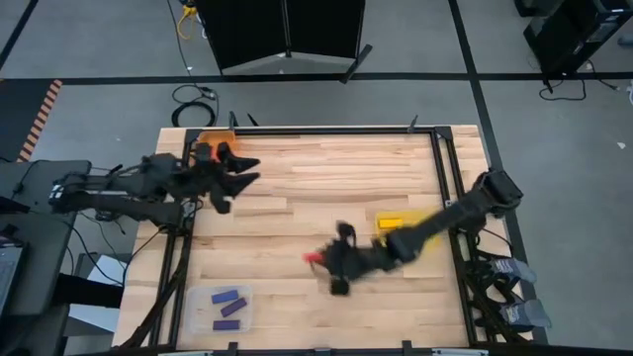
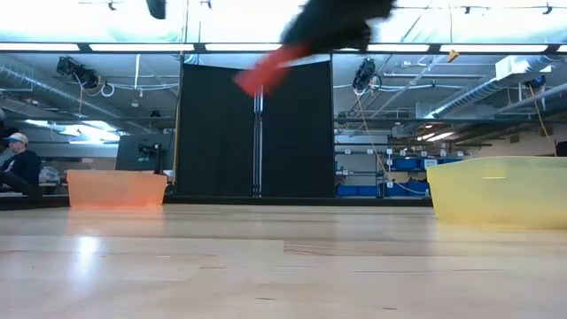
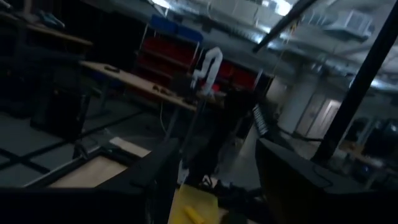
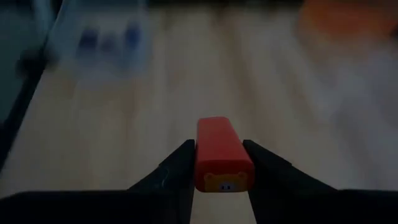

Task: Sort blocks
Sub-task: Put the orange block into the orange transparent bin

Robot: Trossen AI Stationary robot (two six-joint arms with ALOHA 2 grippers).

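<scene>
A red block (image 4: 222, 154) sits clamped between the two fingers of my right claw (image 4: 219, 163), its free end sticking out ahead; I hold it above the middle of the wooden table (image 1: 297, 188), clear of the surface. Three purple blocks (image 1: 228, 305) lie in the clear tray (image 1: 247, 309) at the table's near left corner. A yellow block (image 1: 391, 222) lies in the yellow tray (image 2: 496, 190) on the right side, beside my right arm. My left claw (image 1: 240, 170) hangs at the far left, by the orange tray (image 1: 217, 136), its fingers spread apart and holding nothing.
</scene>
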